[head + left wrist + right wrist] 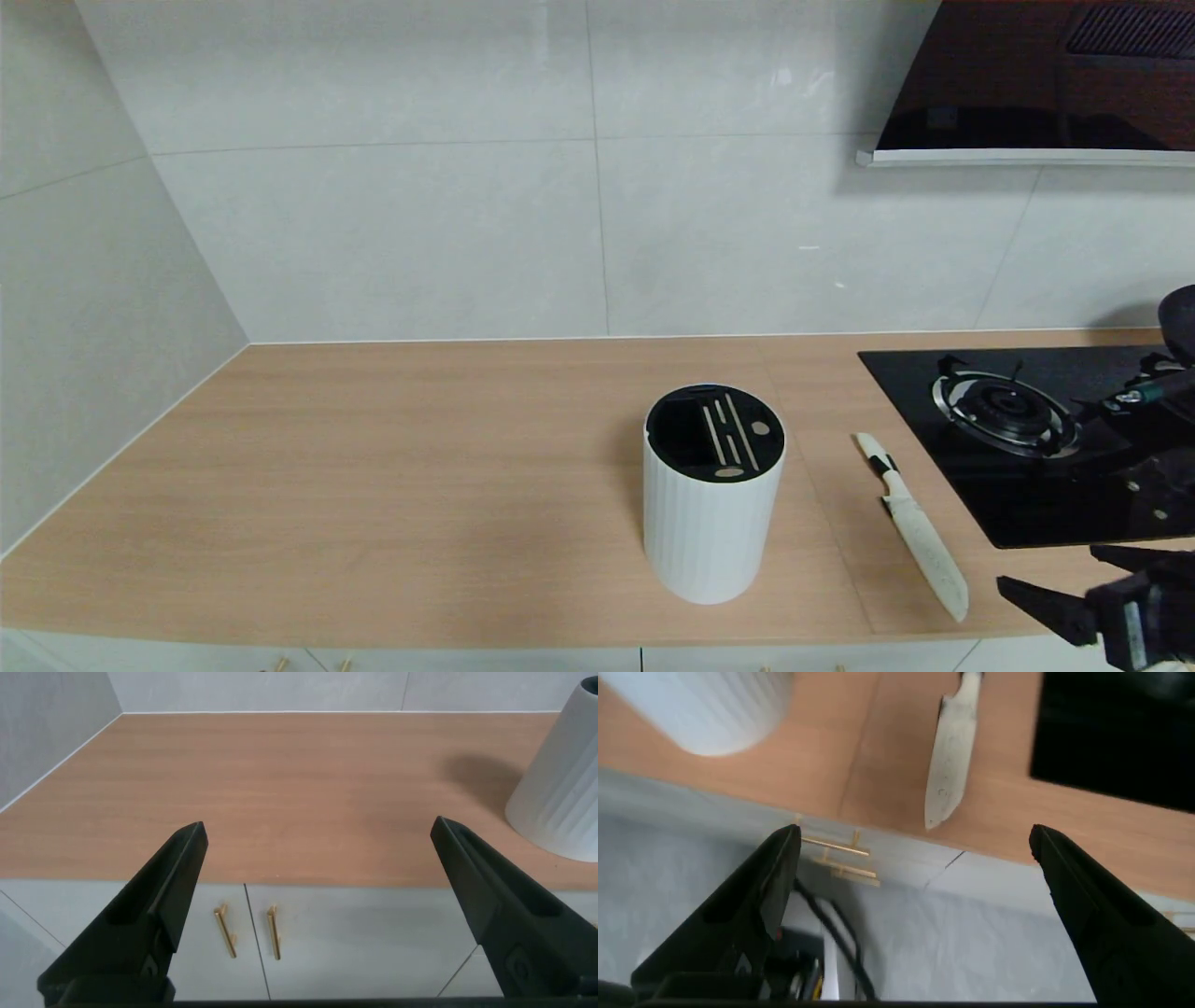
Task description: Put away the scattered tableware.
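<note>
Knife flat on counter, not yet picked up; both grippers spread and empty.

Risk: the knife lay flat with its tip near the counter front edge, so a glancing pinch from the right gripper could have pushed it off, or the thin blade could have slipped. The knife lay near the holder, on its stove side. The right gripper hung farther out from the holder than the knife tip, past the counter edge. The left gripper sat on the holder's opposite side.

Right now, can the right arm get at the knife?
Probably yes. The knife lies bare on the counter between holder and stove, and the open right gripper hangs just off the counter edge by its blade tip.
</note>
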Motion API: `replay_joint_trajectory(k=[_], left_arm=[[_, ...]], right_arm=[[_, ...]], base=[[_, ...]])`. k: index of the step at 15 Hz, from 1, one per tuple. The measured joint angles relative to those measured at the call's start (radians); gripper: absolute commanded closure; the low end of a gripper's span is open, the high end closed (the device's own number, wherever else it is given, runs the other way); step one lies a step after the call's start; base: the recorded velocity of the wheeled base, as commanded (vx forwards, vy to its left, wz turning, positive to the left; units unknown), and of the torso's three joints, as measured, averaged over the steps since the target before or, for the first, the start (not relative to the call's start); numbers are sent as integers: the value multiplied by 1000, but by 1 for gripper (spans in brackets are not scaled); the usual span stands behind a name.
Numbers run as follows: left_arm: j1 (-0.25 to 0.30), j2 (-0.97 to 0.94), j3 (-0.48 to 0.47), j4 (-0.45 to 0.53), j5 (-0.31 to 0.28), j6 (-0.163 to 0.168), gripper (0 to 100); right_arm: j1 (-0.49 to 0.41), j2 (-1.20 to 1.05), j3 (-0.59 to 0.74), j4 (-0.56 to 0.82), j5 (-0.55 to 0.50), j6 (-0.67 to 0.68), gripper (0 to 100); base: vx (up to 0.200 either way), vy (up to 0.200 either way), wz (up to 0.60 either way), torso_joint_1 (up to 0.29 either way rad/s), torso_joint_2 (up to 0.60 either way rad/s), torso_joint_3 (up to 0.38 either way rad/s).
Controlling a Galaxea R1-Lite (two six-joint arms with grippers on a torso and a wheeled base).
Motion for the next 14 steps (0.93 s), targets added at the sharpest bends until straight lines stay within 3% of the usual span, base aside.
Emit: replay_joint_trajectory(k=[4,6,9,14], left_arm=[[0,0,0,0,0,0,0],[0,0,0,0,0,0,0],[0,0,0,0,0,-1,0],[0,0,0,0,0,-1,0]], right_arm=[[3,426,-31,-387,-75,-2,0],[-2,602,-93,-490,-107,-2,0],[-14,777,-211,-531,-121,2,0],[-17,917,-284,-582,-124,26,0]], base=[[0,0,0,0,0,0],[0,0,0,0,0,0],[0,0,0,0,0,0],[0,0,0,0,0,0]])
